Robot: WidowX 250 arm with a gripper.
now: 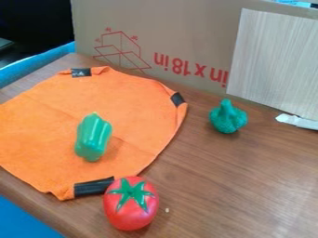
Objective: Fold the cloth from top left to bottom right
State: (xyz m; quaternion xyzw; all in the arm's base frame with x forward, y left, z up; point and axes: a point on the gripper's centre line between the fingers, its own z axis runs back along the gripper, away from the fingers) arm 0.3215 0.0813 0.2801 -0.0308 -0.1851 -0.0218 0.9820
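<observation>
An orange cloth (pixel 133 102) lies spread over the left part of the table, its left side running out of the view. Black tape marks its top left corner, its right corner and its bottom corner. On the cloth, a little below its middle, rests a green toy pepper (pixel 93 137). A red toy tomato (pixel 131 204) stands at the bottom corner, right beside the black tape there.
A green toy broccoli (pixel 228 117) stands on the brown wooden table (pixel 242 181), right of the cloth. Behind it rises a cardboard wall (pixel 186 28) with a pale wood-grain panel (pixel 273 60) at the right. A white scrap (pixel 297 121) lies below the panel.
</observation>
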